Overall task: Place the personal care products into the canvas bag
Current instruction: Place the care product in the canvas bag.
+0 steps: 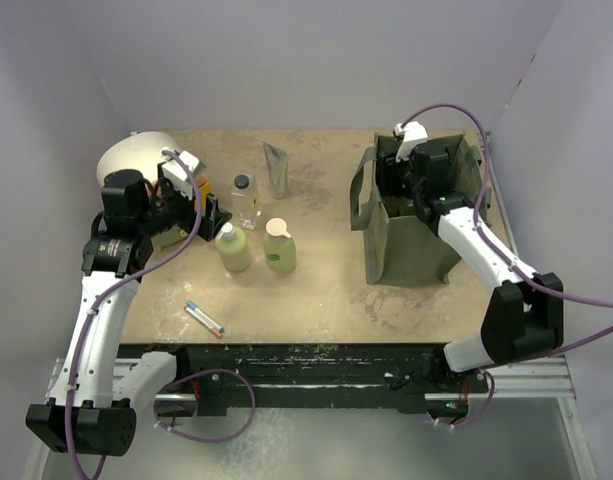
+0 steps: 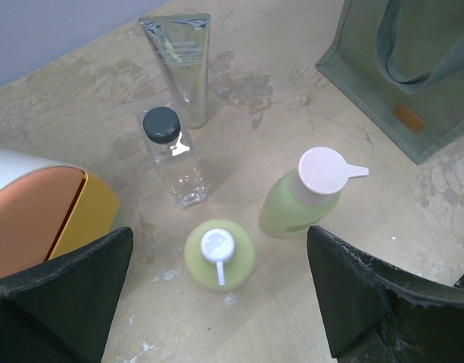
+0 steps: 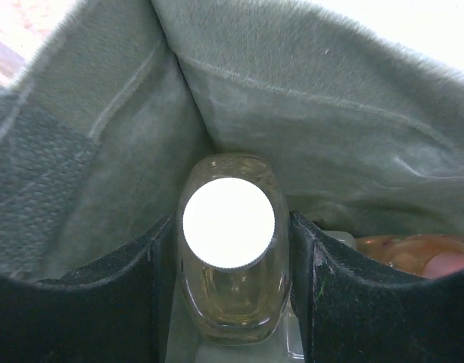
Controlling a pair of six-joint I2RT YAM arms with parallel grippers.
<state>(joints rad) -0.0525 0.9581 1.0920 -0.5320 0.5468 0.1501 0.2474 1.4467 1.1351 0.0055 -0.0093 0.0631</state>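
On the tan table (image 1: pixel 326 290), the largest item is the olive canvas bag (image 1: pixel 416 225), standing upright at the right side with its mouth open. At the far left corner sits a white and orange domed box (image 1: pixel 136 160). The right gripper (image 3: pixel 230 257) reaches down inside the bag, its two dark pads pressed against opposite sides of a white-capped bottle (image 3: pixel 228 227) of pale amber glass, held upright. An orange item (image 3: pixel 413 253) lies beside it in the bag. The left gripper (image 2: pixel 220 291) hangs just beside the domed box with its fingers spread wide, holding nothing. Below and beyond it stand a silver tube (image 2: pixel 182 64), a clear bottle (image 2: pixel 171 162) with a black cap, a wide-capped green bottle (image 2: pixel 303 200) and a small-capped green bottle (image 2: pixel 219 257), all near one another and well apart from the bag. Two thin pens lie near the front edge.
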